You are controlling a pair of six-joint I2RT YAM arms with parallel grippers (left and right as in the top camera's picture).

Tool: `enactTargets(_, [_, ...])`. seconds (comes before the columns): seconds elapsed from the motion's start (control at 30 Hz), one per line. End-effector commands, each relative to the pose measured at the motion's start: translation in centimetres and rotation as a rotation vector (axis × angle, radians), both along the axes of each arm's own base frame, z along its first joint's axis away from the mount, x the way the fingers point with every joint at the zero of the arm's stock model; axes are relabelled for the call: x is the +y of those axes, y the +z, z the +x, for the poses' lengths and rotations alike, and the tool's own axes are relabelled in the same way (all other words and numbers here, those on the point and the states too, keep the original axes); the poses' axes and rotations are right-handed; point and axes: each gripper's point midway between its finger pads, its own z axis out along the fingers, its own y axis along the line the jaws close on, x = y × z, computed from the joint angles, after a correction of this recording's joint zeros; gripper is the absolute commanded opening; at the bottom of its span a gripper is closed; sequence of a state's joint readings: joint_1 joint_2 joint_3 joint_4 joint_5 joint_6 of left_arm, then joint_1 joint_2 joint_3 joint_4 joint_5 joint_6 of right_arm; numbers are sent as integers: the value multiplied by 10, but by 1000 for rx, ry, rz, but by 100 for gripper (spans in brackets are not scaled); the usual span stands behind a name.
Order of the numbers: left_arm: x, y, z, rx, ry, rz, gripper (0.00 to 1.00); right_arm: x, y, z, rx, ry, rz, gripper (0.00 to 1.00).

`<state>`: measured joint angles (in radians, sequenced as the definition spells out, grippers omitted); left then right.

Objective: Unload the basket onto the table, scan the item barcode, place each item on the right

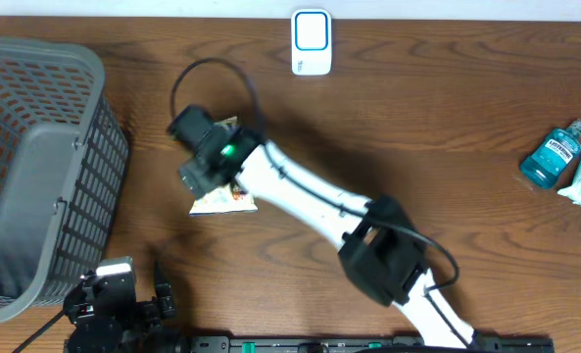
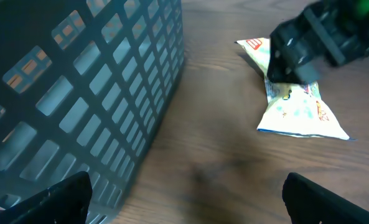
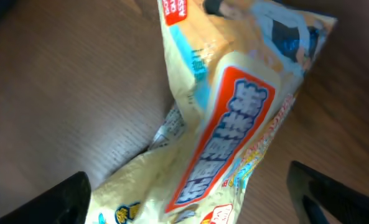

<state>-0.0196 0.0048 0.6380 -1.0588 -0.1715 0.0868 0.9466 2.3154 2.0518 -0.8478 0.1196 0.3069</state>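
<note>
Wooden desk (image 1: 447, 118) under both tools. Grey basket (image 1: 35, 167) just left of left tool (image 2: 184, 202). Left tool released, fingers wide, high over desk. Right tool (image 1: 204, 175) released too, jaws spread, straight above packet (image 2: 299, 106); packet crumpled on desk between its fingers. White scanner (image 1: 311, 42) well beyond right tool.

The overhead camera looks straight down from well above the brown wooden table (image 1: 447, 118), taking in its whole width. The left wrist camera sits at seven o'clock of that view, well above the tabletop, facing toward one o'clock past the grey plastic lattice basket (image 1: 35, 167). The right wrist camera hangs very close over the crinkled pale-yellow snack packet (image 3: 234, 124), looking steeply down. All three views share that packet; overhead and left wrist also share the basket.
</note>
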Motion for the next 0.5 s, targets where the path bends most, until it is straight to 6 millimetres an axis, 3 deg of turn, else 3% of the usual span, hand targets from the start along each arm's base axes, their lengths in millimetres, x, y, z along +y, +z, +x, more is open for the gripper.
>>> enactTargets(0.0, [3,2,-1,-2,8,18,98,-25,-20,15,-209,-137,-229,79])
enactTargets(0.17, [3,2,-1,-2,8,18,98,-38,-50,8,-229,-169,-349,33])
enactTargets(0.23, [3,2,-1,-2,8,18,98,-42,-56,8,-218,-171,-365,27])
enactTargets(0.33, [3,2,-1,-2,8,18,98,-49,-60,8,-184,-171,-378,1])
enactTargets(0.47, [3,2,-1,-2,8,18,98,-76,-55,8,-140,-222,-434,1])
